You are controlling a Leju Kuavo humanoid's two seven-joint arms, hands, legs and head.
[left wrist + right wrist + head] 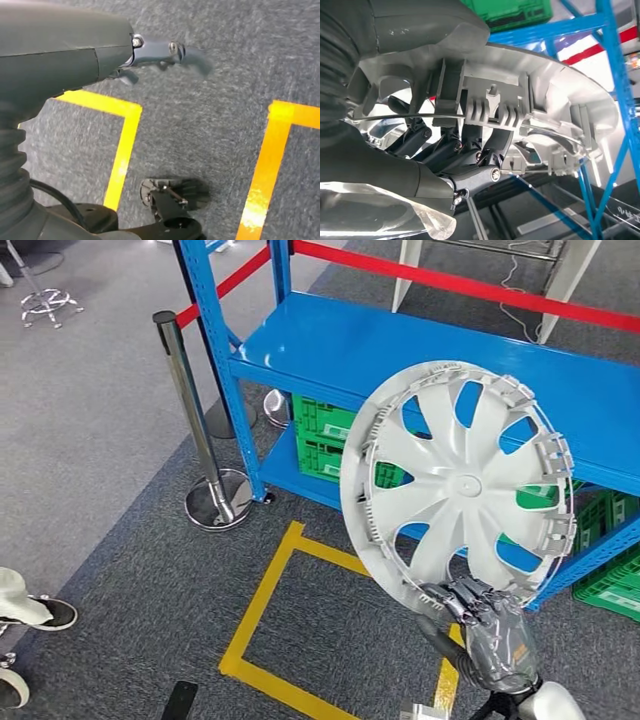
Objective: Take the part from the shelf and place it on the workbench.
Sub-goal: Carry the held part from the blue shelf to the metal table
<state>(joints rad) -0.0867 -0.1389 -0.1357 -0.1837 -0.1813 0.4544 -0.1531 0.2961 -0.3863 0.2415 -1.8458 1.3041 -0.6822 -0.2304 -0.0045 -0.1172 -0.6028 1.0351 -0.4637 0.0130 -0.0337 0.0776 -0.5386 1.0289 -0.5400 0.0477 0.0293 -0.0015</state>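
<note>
Gripping the lower rim, the right hand (483, 625) holds the round silver plastic wheel cover (457, 483) upright before the blue metal shelf (362, 340). It looks light, stiff and awkwardly broad; the rim suits. Left hand (166, 52) hangs empty, fingers apart.

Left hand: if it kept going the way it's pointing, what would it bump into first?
Probably just the grey carpet. In the wrist view the left hand hangs low, empty, with floor ahead of its fingers and yellow tape nearby. Depth is hard to judge.
</note>
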